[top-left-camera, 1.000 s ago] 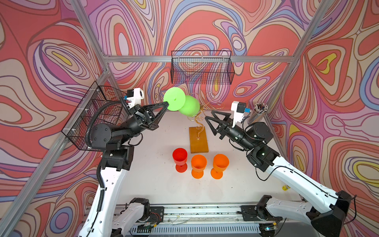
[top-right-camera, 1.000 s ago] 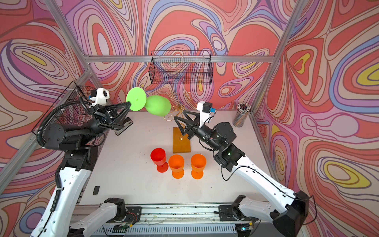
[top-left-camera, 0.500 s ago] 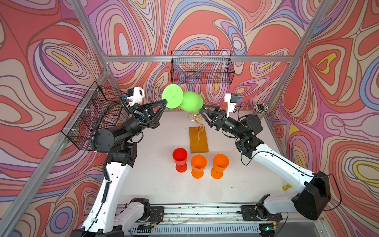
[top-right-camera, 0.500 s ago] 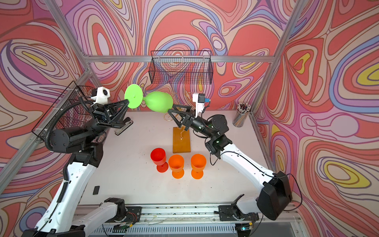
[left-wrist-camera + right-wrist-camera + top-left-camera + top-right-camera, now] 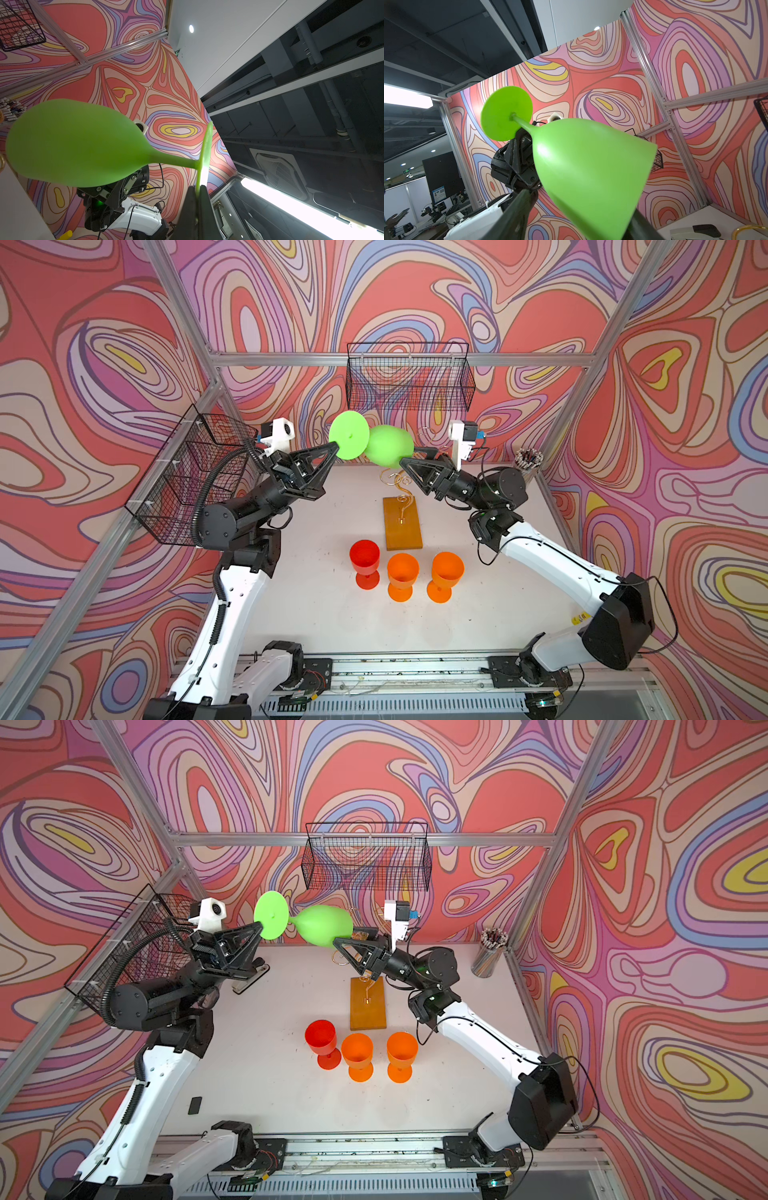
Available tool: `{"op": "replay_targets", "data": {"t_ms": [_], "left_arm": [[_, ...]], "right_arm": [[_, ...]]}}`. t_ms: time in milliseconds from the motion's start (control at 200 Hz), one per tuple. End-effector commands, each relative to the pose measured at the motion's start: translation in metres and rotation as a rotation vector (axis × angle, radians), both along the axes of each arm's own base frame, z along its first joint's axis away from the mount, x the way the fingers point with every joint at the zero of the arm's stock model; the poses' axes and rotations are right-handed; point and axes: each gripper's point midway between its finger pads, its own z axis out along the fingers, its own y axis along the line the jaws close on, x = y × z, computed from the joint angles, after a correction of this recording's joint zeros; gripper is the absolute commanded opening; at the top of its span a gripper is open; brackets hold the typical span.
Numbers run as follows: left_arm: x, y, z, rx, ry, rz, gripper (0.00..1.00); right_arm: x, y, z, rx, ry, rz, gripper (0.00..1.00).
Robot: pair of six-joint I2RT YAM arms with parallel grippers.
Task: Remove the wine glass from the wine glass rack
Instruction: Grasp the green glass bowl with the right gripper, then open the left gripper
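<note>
In both top views the green wine glass (image 5: 388, 445) lies sideways in the air over the far end of the wine glass rack (image 5: 402, 526); whether it touches the gold wire I cannot tell. The left gripper (image 5: 334, 443) pinches the rim of its foot, and the right gripper (image 5: 409, 457) meets the bowl from the right. A red glass (image 5: 365, 558) and two orange glasses (image 5: 402, 572) stand on the desk (image 5: 324, 614) near the rack's base.

Left wrist view: the fingers (image 5: 193, 207) are clamped narrow on the foot's edge.

Right wrist view: the fingers (image 5: 517, 212) stand wide on either side of the bowl, with a gap showing beside one of them.
</note>
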Motion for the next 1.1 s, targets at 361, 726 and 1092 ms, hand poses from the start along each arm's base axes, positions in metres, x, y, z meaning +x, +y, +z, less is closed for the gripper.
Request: {"op": "replay_targets", "data": {"t_ms": [361, 726, 1092], "left_arm": [[0.001, 0.004, 0.004, -0.039, -0.040, -0.009, 0.00], [0.011, 0.004, -0.006, -0.065, -0.015, -0.022, 0.00], [0.021, 0.005, -0.028, -0.075, -0.008, -0.018, 0.56]], "right_arm": [[-0.027, 0.003, 0.009, 0.029, -0.133, 0.161, 0.48], [-0.035, -0.002, 0.017, 0.072, -0.222, 0.179, 0.06], [-0.036, -0.014, 0.025, 0.081, -0.241, 0.138, 0.00]]}}
